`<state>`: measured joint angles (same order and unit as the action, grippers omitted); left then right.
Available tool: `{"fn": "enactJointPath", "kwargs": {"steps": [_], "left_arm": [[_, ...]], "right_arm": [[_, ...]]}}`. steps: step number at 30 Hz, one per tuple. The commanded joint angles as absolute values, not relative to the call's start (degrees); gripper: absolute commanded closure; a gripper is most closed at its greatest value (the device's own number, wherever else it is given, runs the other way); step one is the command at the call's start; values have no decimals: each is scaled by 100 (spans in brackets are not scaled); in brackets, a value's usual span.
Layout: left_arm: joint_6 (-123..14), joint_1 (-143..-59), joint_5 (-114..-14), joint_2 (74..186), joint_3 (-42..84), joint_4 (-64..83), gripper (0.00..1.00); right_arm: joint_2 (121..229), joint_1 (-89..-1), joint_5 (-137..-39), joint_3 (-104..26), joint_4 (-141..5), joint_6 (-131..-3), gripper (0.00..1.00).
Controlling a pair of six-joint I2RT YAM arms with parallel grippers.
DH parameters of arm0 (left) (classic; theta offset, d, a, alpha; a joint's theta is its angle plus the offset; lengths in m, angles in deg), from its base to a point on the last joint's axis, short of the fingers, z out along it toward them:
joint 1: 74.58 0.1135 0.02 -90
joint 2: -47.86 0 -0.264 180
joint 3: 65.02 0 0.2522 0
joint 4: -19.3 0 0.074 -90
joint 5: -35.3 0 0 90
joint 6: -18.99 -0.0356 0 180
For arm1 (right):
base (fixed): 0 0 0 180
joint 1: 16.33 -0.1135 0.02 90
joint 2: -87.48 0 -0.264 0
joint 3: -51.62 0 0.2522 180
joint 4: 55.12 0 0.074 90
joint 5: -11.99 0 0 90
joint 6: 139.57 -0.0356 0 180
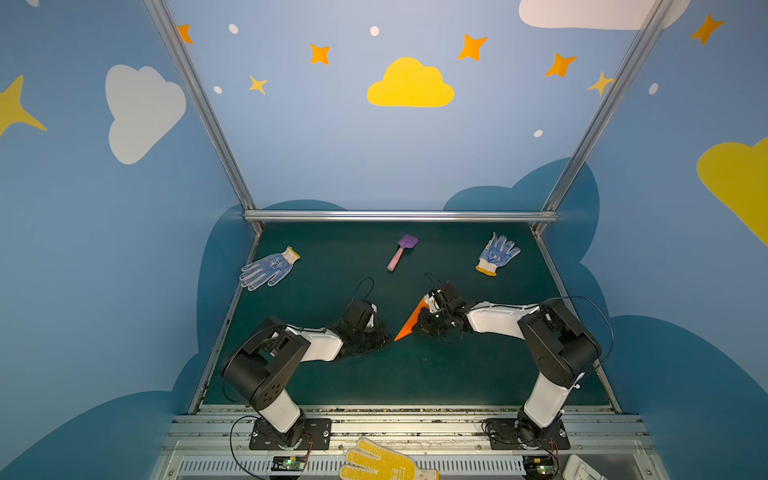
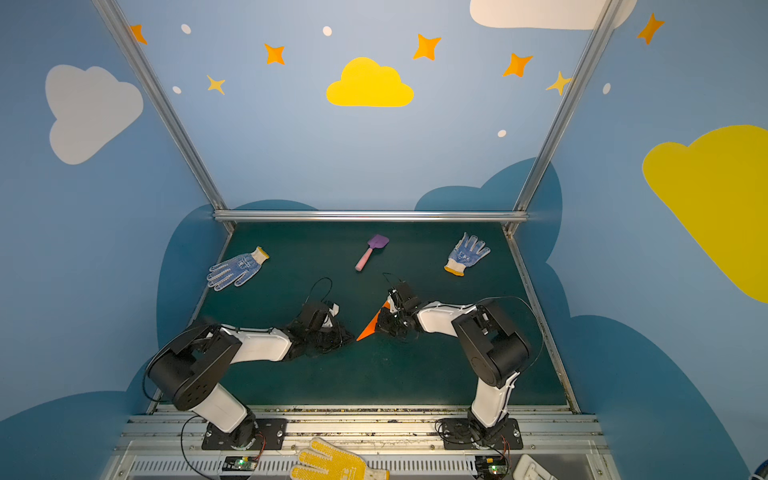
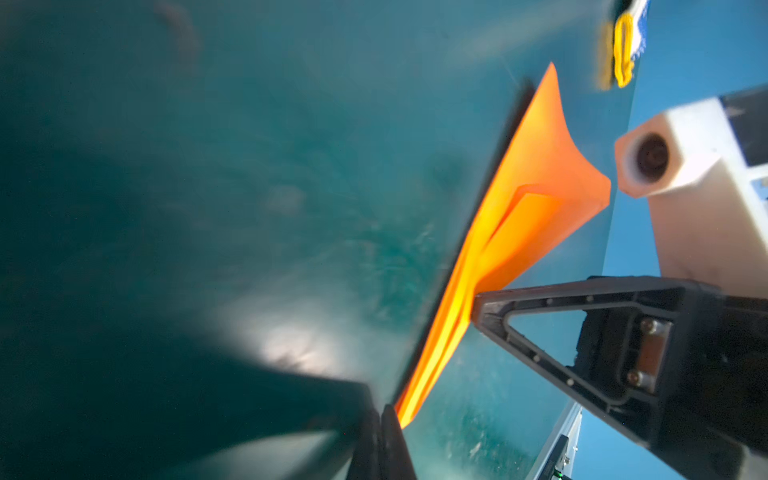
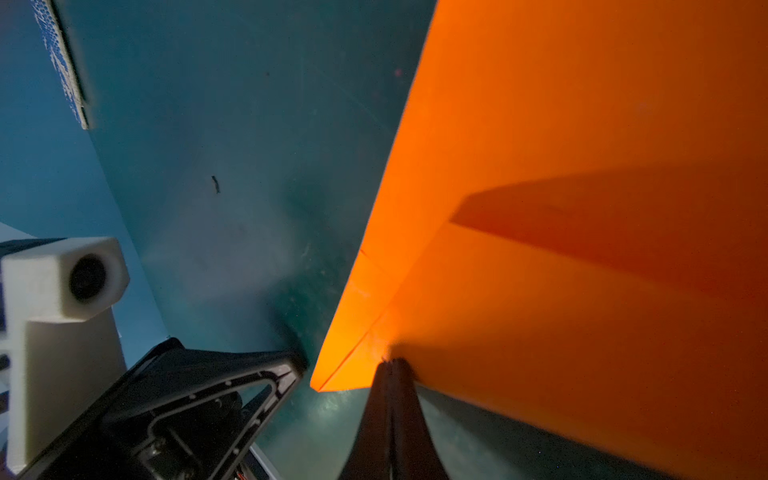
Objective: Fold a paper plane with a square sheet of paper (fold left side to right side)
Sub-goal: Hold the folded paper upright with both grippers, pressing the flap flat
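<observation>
My right end effector (image 4: pixel 390 368) is clamped on an edge of the paper plane (image 4: pixel 540 166), holding it tilted up mid-table (image 1: pixel 415 374). My left end effector (image 3: pixel 380 417) is closed, empty, just beside the plane's 7 o'clock tip.

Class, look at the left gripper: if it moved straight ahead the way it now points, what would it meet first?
Most likely the pointed tip of the folded orange paper, which lies just in front of the shut left gripper. Depth is hard to judge, so it might instead slide along the paper's edge.
</observation>
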<state>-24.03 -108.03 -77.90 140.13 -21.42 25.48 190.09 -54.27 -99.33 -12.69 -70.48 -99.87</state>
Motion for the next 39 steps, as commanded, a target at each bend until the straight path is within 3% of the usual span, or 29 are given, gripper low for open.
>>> {"fn": "enactJointPath", "kwargs": {"steps": [1,10,20,27,39], "left_arm": [[-2592,-10718,-7489,13889,-2452,1759,97],[-2725,-10873,-7689,13455,-1696,1408,97],[-2683,-11218,-7897,14602,-740,1753,97],[-2668,-11246,-7810,15012,-877,1887,97],[-2539,-11246,-7651,15184,-1309,2177,97]], "right_arm": [[19365,-5509,-9638,-1031,-7362,-9995,100],[19383,-5505,-9617,-1027,-7358,-9993,100],[19418,-5512,-9664,-1040,-7319,-10018,100],[19393,-5460,-9812,-1049,-7167,-9878,100],[18815,-4207,-10100,-592,-6908,-9253,100]]}}
